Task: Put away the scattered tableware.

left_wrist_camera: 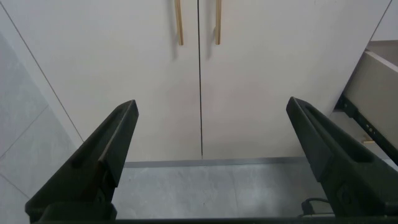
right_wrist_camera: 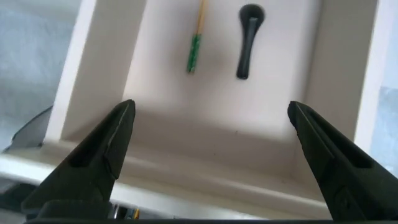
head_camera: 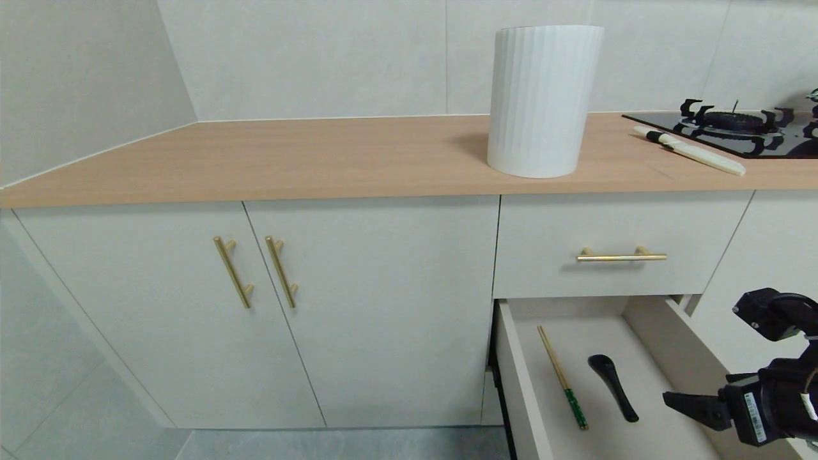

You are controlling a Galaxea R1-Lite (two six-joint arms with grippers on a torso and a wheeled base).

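The lower drawer [head_camera: 511,358] stands pulled out at the bottom right of the head view. In it lie a pair of chopsticks with green ends [head_camera: 562,385] [right_wrist_camera: 196,37] and a black spoon [head_camera: 613,386] [right_wrist_camera: 247,38]. My right gripper [right_wrist_camera: 211,158] hovers open above the drawer's front part, nothing between its fingers; its body shows at the drawer's right side [head_camera: 748,402]. A white knife with a black band [head_camera: 689,150] rests on the wooden counter [head_camera: 287,156] beside the hob. My left gripper [left_wrist_camera: 211,162] hangs open and empty, low before the double cabinet doors [left_wrist_camera: 199,81].
A tall white ribbed container [head_camera: 542,99] stands on the counter above the drawers. A black gas hob [head_camera: 735,128] sits at the far right. The upper drawer with a gold handle [head_camera: 621,257] is closed. Grey floor [left_wrist_camera: 205,193] lies below the cabinets.
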